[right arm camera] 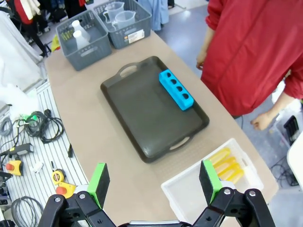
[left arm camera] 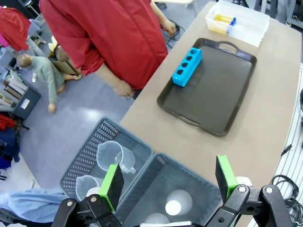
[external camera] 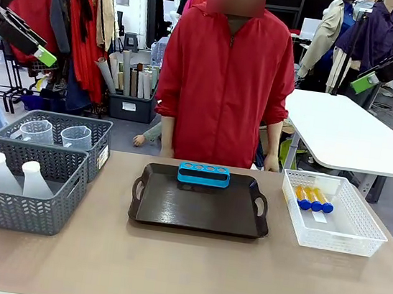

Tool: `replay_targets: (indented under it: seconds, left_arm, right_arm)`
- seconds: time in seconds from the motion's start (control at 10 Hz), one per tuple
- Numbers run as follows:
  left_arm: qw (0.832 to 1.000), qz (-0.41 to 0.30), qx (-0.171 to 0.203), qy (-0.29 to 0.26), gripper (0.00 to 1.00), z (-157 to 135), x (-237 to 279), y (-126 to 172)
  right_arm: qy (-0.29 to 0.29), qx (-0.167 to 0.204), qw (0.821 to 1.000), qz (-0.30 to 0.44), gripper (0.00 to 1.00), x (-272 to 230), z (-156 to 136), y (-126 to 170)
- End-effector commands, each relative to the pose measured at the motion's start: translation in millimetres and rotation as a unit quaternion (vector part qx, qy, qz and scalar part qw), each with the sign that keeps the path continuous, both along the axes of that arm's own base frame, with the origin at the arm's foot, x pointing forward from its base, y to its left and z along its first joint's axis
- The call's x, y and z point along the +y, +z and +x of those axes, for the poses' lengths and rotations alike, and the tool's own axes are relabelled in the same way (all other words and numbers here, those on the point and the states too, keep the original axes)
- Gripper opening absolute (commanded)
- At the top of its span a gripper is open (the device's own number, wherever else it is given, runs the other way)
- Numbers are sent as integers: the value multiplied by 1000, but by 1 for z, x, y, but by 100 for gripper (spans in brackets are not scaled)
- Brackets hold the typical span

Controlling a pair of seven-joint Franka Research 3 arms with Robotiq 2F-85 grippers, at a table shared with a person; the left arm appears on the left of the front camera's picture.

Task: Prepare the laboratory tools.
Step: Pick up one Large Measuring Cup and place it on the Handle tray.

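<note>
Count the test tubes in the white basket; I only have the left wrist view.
Observer: Three orange-filled test tubes lie side by side in the white mesh basket, blue caps toward the robot's side.
Operator: Report the right gripper.
Observer: The right gripper is open and empty, high above the table.
Operator: Check the flasks.
Observer: Two conical flasks stand upright in the nearer grey basket.

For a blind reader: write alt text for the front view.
A dark brown tray sits mid-table with a blue four-hole rack at its far edge, before a person in red. Right, a white basket holds orange test tubes; left, grey baskets hold flasks and beakers.
</note>
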State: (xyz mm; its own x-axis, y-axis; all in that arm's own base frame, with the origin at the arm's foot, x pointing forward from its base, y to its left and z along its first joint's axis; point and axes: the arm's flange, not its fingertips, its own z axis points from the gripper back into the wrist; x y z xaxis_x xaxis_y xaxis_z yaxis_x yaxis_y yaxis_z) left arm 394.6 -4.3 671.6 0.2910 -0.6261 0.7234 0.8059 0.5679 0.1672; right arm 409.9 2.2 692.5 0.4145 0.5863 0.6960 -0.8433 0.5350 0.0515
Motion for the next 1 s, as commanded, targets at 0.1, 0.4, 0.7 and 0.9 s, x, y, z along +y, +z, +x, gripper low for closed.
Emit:
replay_targets:
  seconds: [0.1,0.4,0.7,0.9]
  left_arm:
    - [1000,-1,-1,1,100,-1,1,0]
    - [1000,-1,-1,1,100,-1,1,0]
    - [1000,-1,-1,1,100,-1,1,0]
    - [1000,-1,-1,1,100,-1,1,0]
  right_arm:
    - [1,1,1000,2,100,1,0,0]
    - [1,1,1000,2,100,1,0,0]
    - [1,1,1000,2,100,1,0,0]
    - [1,1,1000,2,100,1,0,0]
